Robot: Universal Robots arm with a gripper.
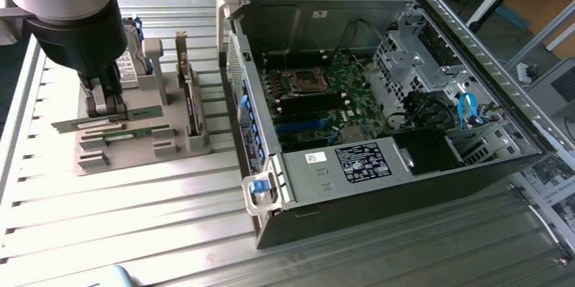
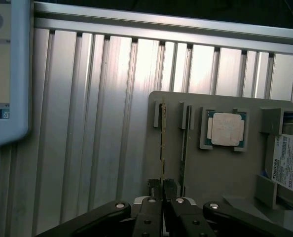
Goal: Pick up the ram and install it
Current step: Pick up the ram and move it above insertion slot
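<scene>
Black pincer [image 2: 162, 186] squeezes shut on the long, thin green ram stick [image 2: 162, 138].
The stick hangs above a grey plastic holder [image 2: 220, 168] near a square silver chip [image 2: 227, 129].

Bare table [image 1: 134, 213] between holder [image 1: 134, 157] and case [image 1: 378, 203]

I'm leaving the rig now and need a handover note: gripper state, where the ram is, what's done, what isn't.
Gripper: shut on the ram, gripping its edge above the grey holder.
A second stick stands in the slot beside it.
Done: ram grasped and lifted clear of its slot.
Left: the ram is not yet in the motherboard of the open computer case.
</scene>
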